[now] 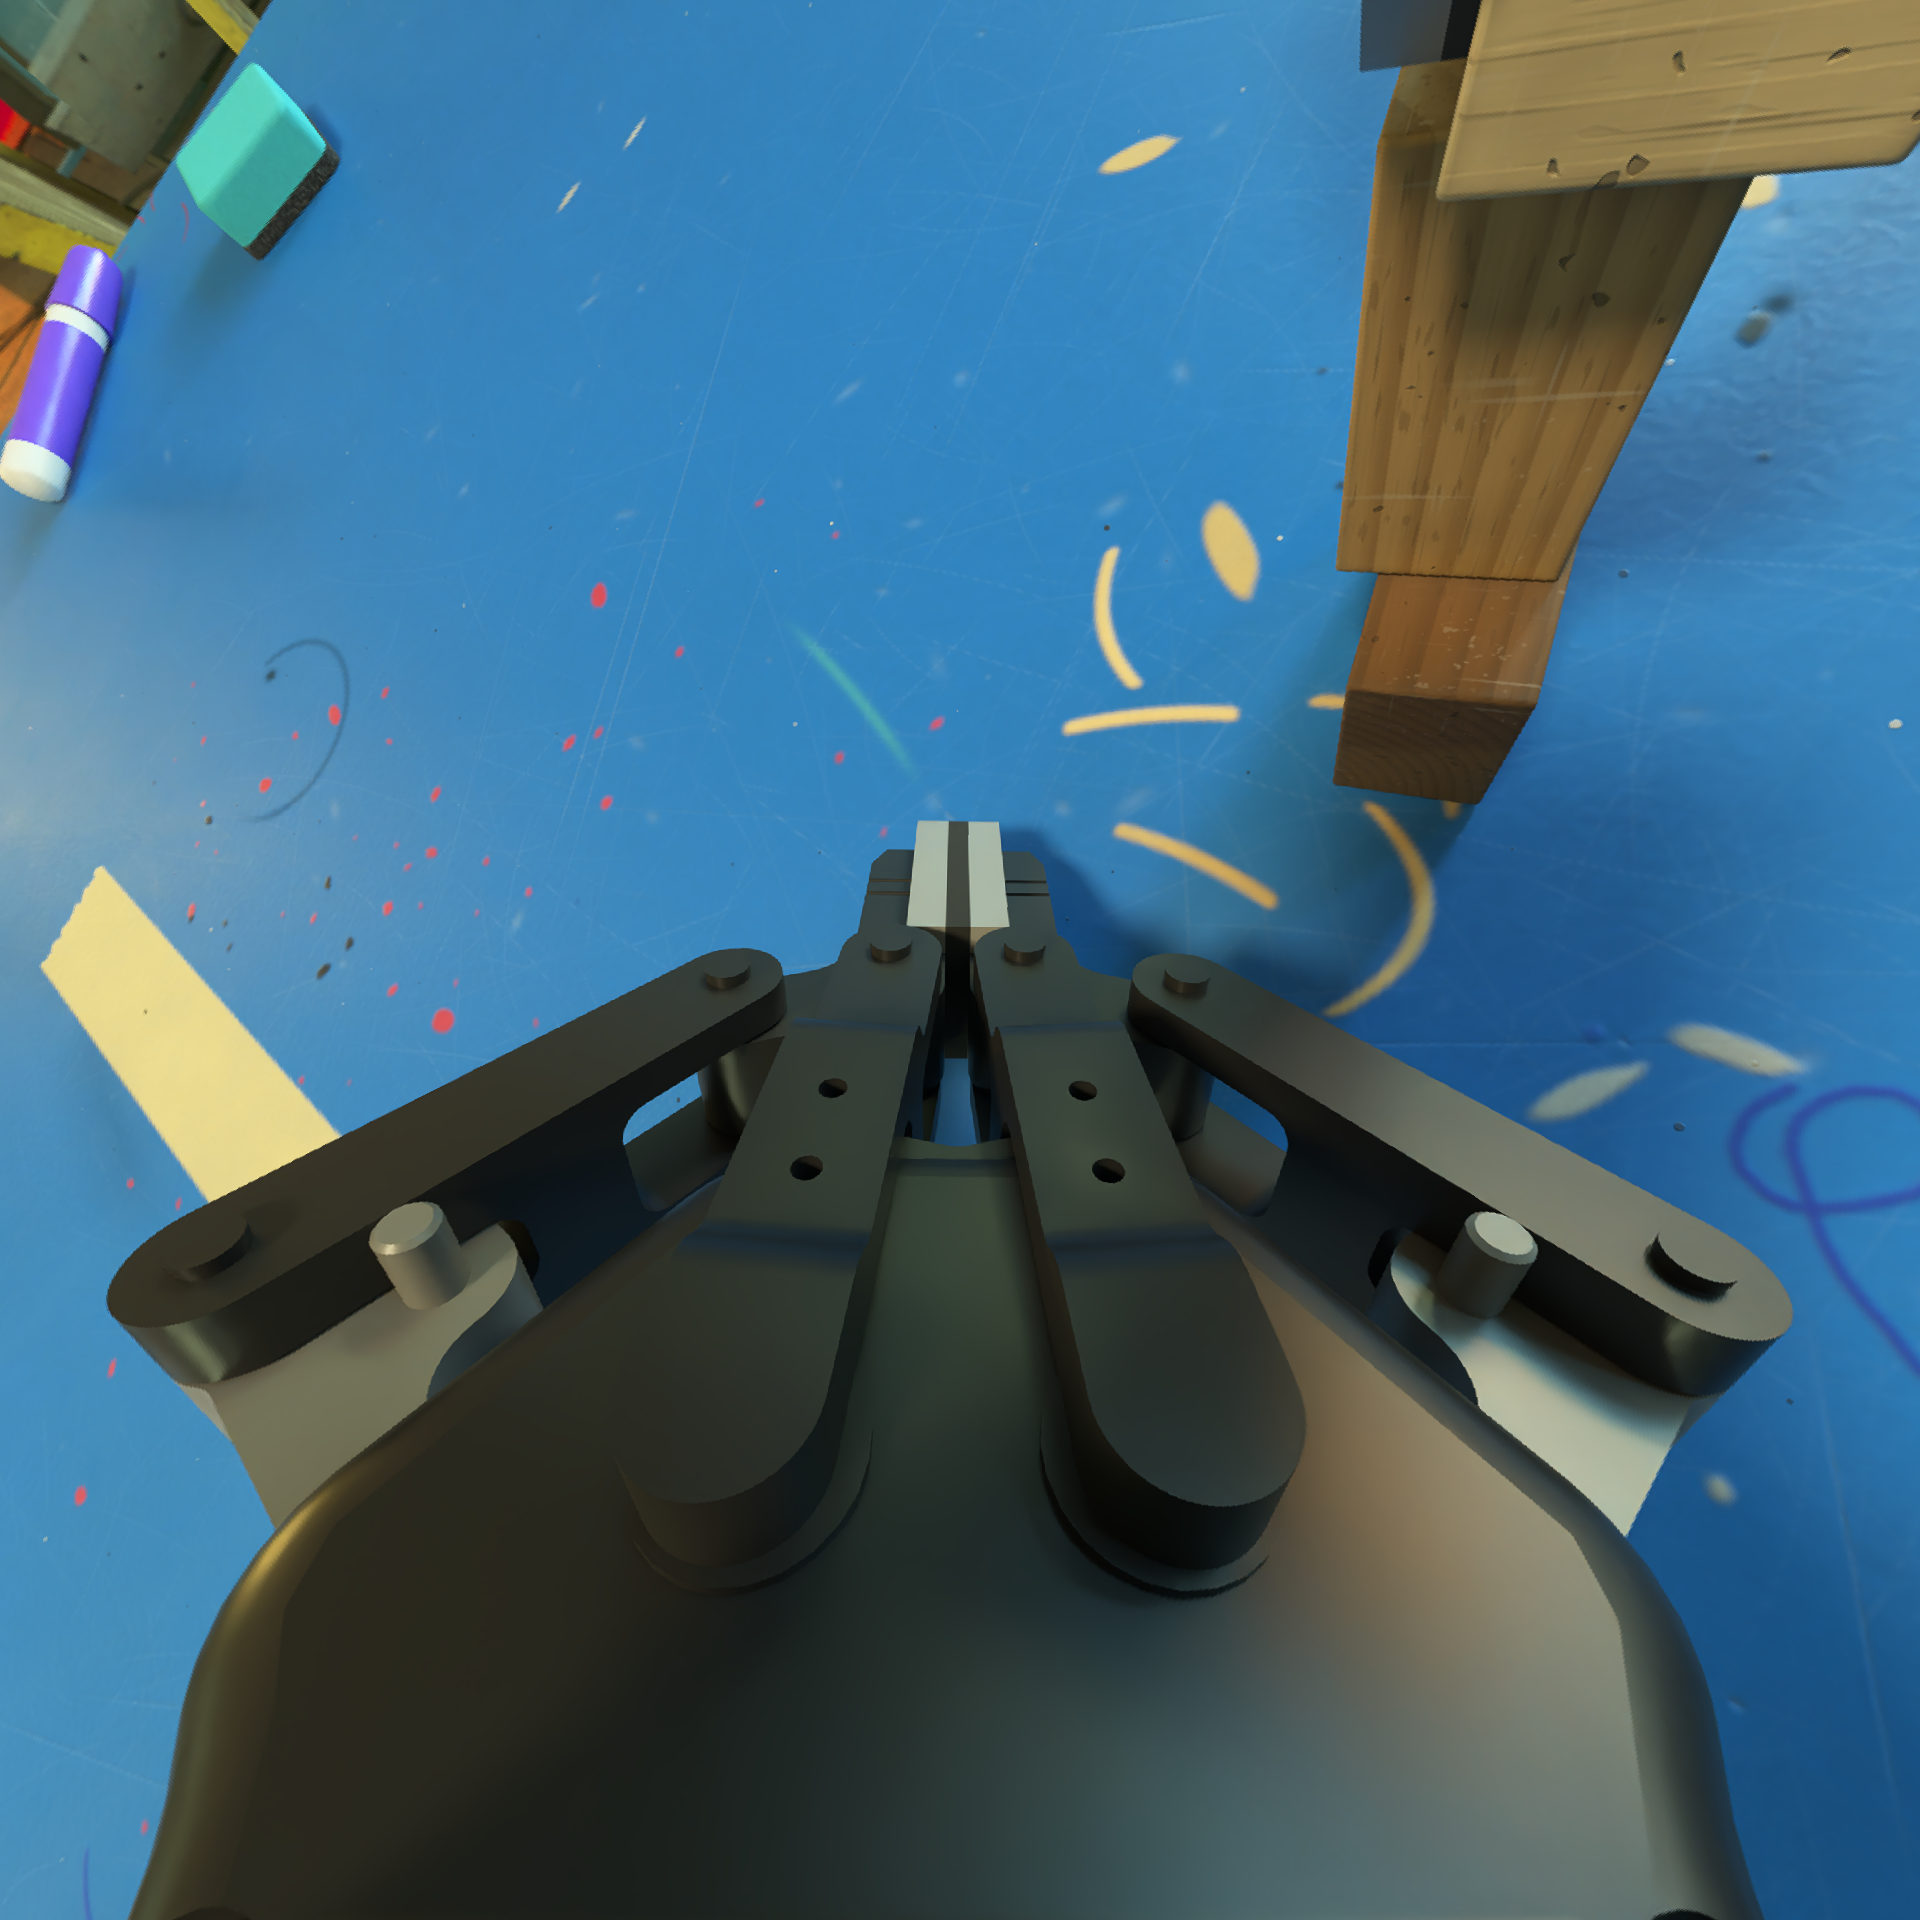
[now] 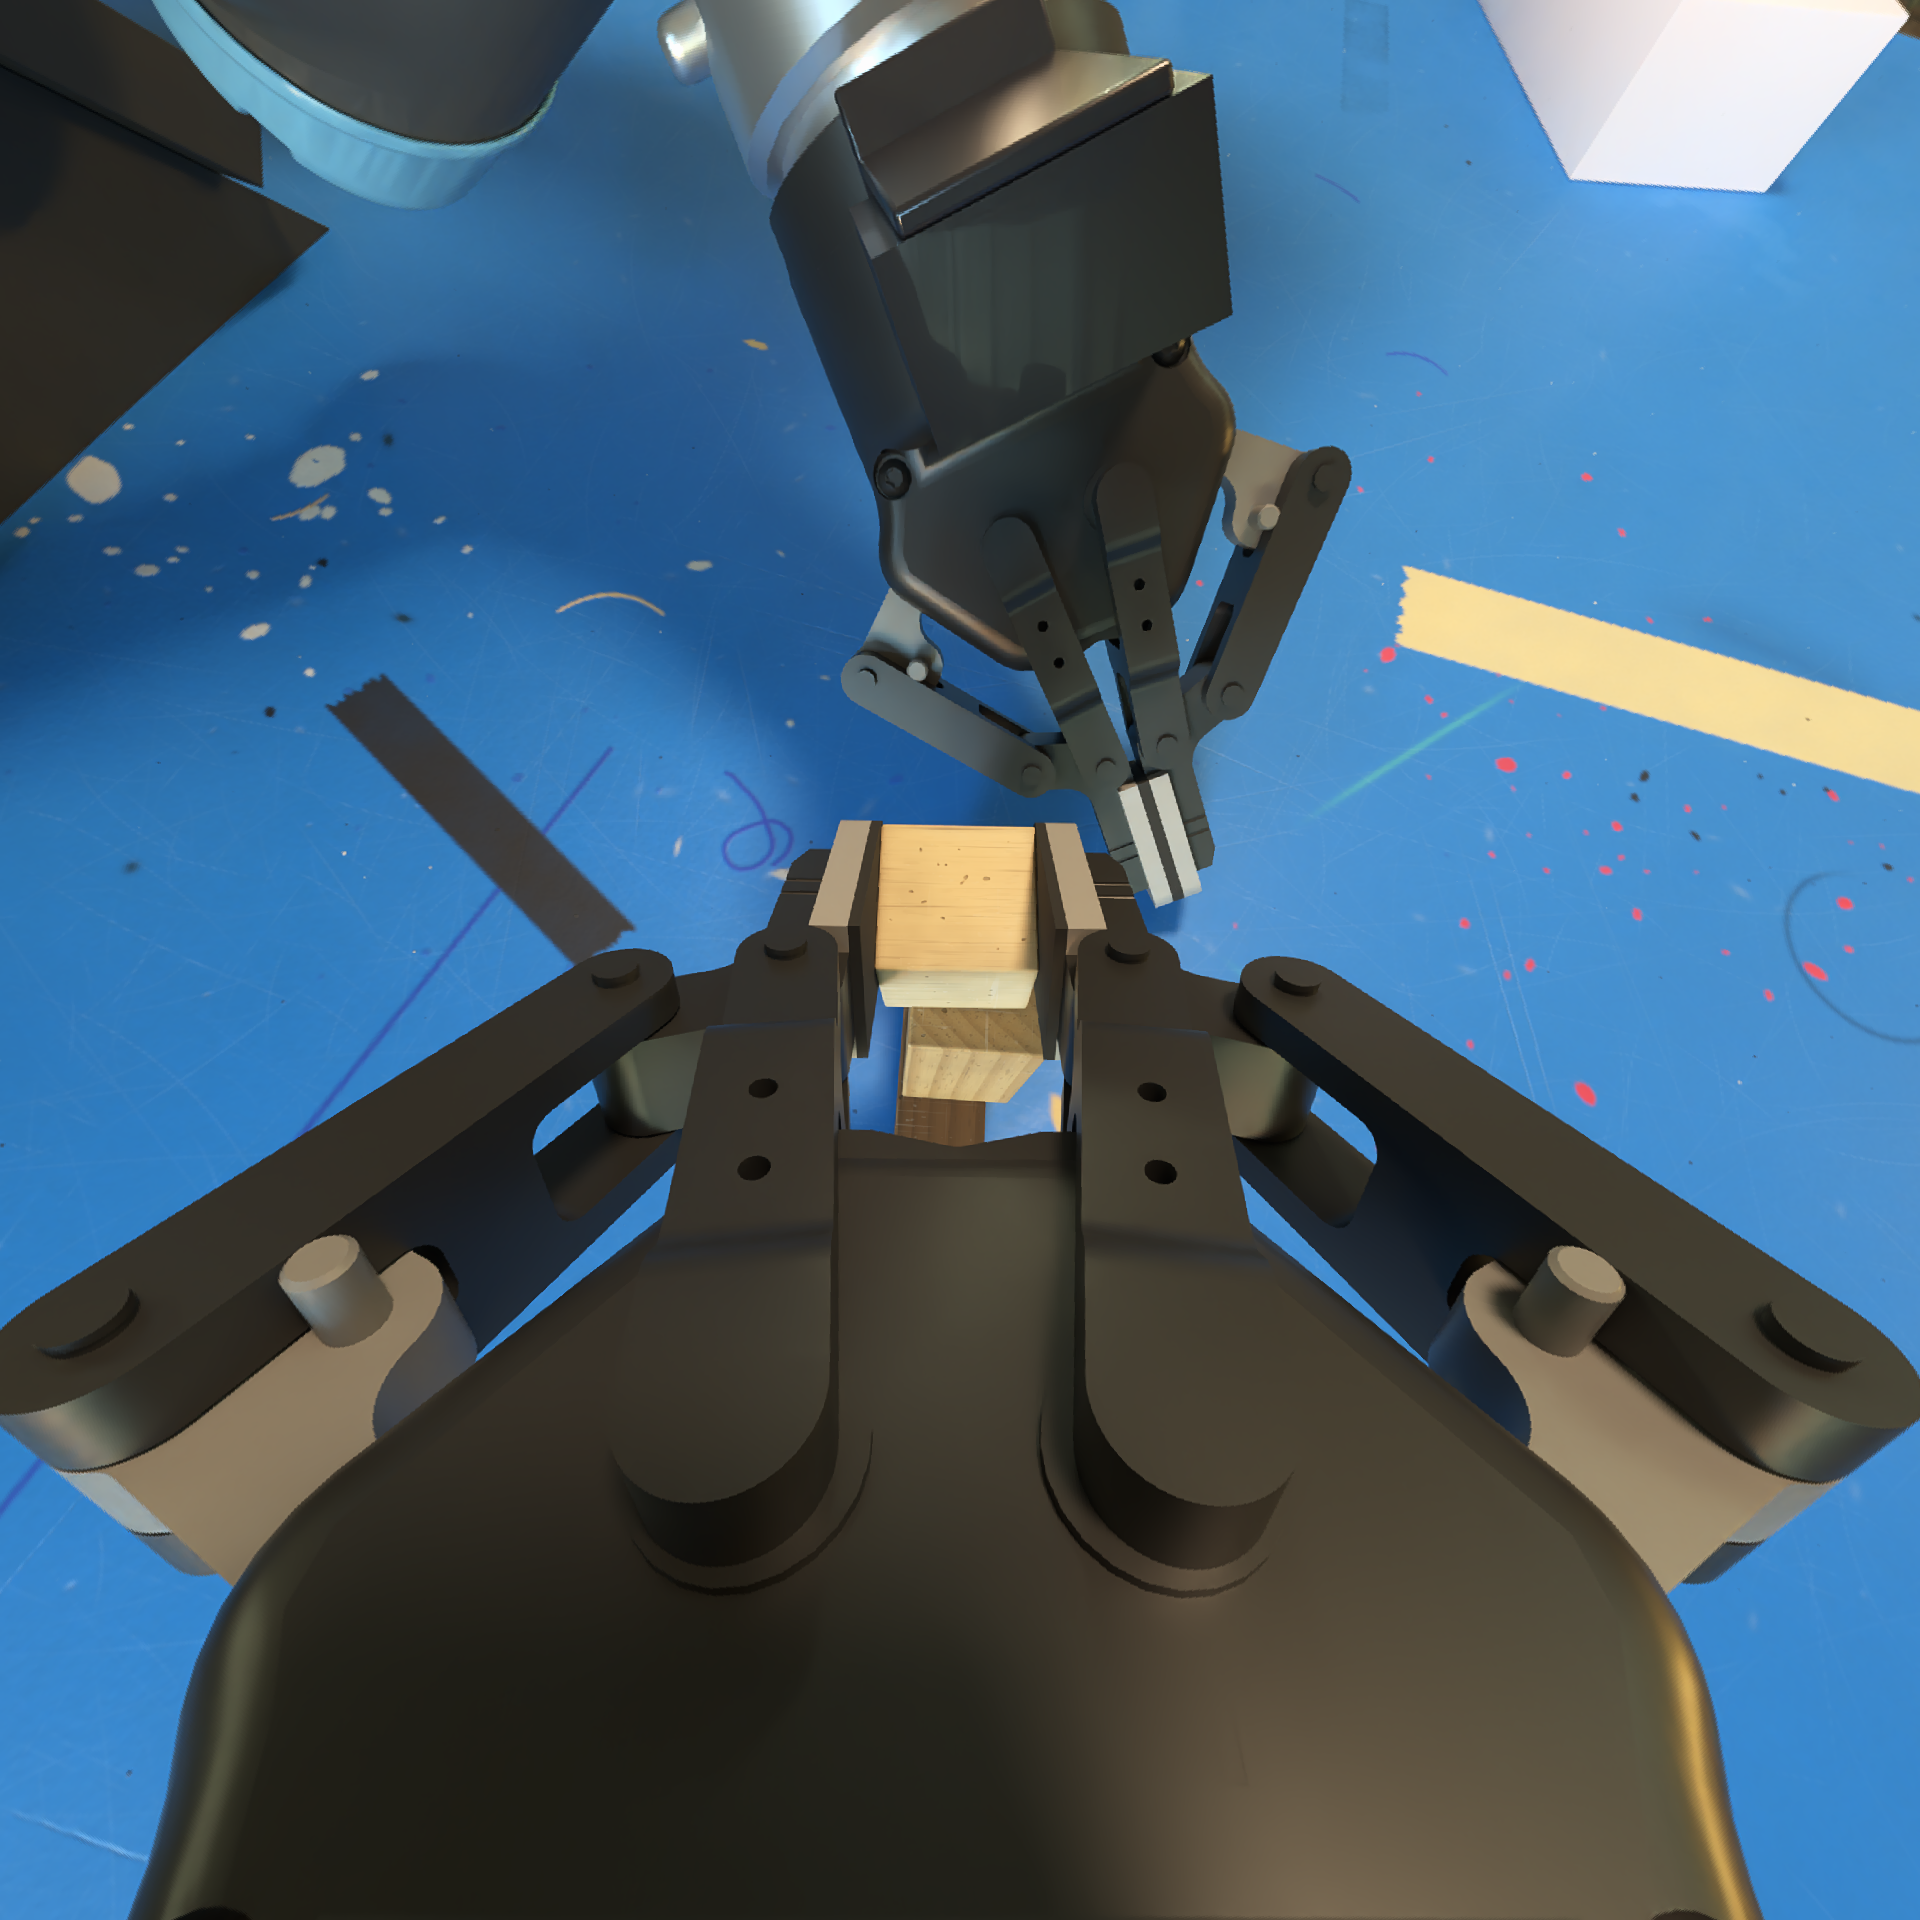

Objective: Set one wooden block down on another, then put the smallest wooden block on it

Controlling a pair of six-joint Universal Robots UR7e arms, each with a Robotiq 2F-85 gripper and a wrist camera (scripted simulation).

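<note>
In the right wrist view, the right gripper (image 2: 957, 914) has its jaws pinching a pale wooden block (image 2: 957, 902) by two opposite sides, with the block's top face open to the camera. Directly beneath it sits a second wooden block (image 2: 961, 1060), and below that a dark wooden block (image 2: 940, 1122) shows as a thin strip (whether the held block touches the one under it cannot be told from here). Just beyond, at about 1 o'clock, the left gripper (image 2: 1162, 854) hangs tip-down with its jaws pressed together on nothing, close beside the held block's right edge but apart from it.

From the left wrist view, the left gripper (image 1: 957, 873) points at bare blue bench (image 1: 727, 416) with open room ahead and to the left. At 2 o'clock the stack rises: the dark block (image 1: 1439, 686) at the bottom, the longer middle block (image 1: 1496, 384) on it, overhanging its end, and the pale block (image 1: 1683, 94) at the top, cut off by the frame edge.

The bench is scuffed and flecked with red spots, tan paint strokes and blue scribbles. A cream tape strip (image 1: 177, 1029) lies at 2 o'clock and a dark tape strip (image 2: 478, 816) at 10 o'clock in the right wrist view. Farthest off in the left wrist view, at 11 o'clock, are a purple marker (image 1: 62, 374) and a teal sponge-like block (image 1: 255, 156) near the bench's edge; a white box (image 2: 1683, 88) stands far off at 1 o'clock in the right one.
</note>
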